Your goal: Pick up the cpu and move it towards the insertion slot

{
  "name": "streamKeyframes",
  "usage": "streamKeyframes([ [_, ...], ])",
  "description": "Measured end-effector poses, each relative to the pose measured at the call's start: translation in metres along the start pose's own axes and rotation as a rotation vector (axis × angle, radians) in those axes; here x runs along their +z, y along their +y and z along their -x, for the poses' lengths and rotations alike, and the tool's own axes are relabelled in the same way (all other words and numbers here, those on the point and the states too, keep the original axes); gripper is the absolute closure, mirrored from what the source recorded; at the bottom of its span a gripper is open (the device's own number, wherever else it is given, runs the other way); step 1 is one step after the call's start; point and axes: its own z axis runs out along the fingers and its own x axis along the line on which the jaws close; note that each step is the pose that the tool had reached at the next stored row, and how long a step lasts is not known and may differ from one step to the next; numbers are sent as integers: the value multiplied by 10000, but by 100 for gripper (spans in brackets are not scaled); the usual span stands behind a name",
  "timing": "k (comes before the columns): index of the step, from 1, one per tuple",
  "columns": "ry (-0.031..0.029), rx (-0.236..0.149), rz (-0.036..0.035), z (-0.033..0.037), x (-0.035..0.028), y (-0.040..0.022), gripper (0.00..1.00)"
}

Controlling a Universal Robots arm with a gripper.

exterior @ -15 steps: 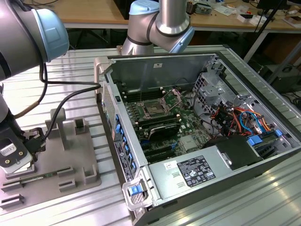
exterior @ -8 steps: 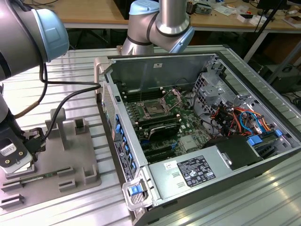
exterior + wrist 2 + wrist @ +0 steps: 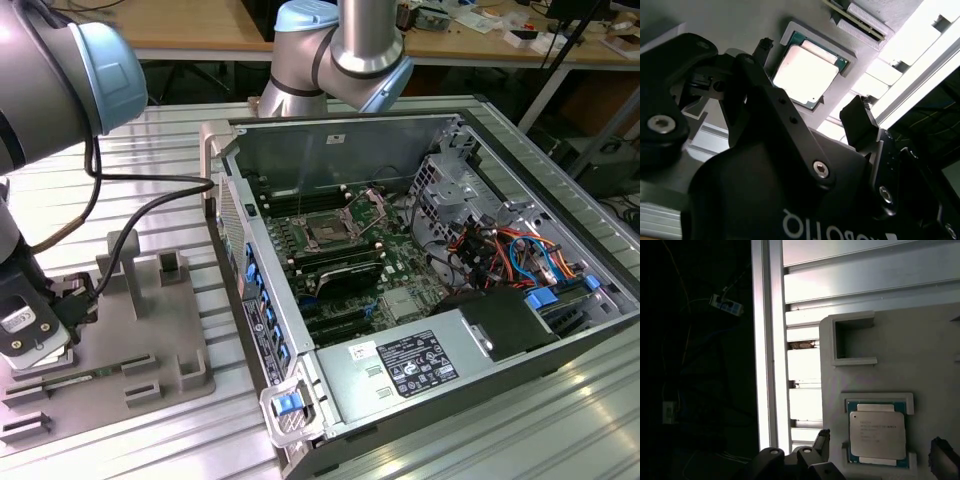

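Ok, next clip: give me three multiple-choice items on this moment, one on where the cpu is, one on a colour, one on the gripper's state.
1. Where does the cpu lie?
A. in a recess of the grey tray
B. lifted clear in the air
C. on the floor

2. What colour is the circuit board around the insertion slot?
A. red
B. green
C. white

3. How does the gripper stand?
A. shut on the cpu
B. open, with a finger on either side of the cpu
C. shut on a cable

Answers:
1 A: the first wrist view shows the chip seated in the tray's frame.
2 B: the exterior view shows green board beside the socket.
3 B: both wrist views show gaps between the fingers and the chip.
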Motion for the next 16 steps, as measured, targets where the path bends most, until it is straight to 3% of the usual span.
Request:
streamKeyframes([
  [7, 24, -35, -17, 0, 66, 25, 17],
  [16, 23, -80, -19, 1, 79, 24, 17],
])
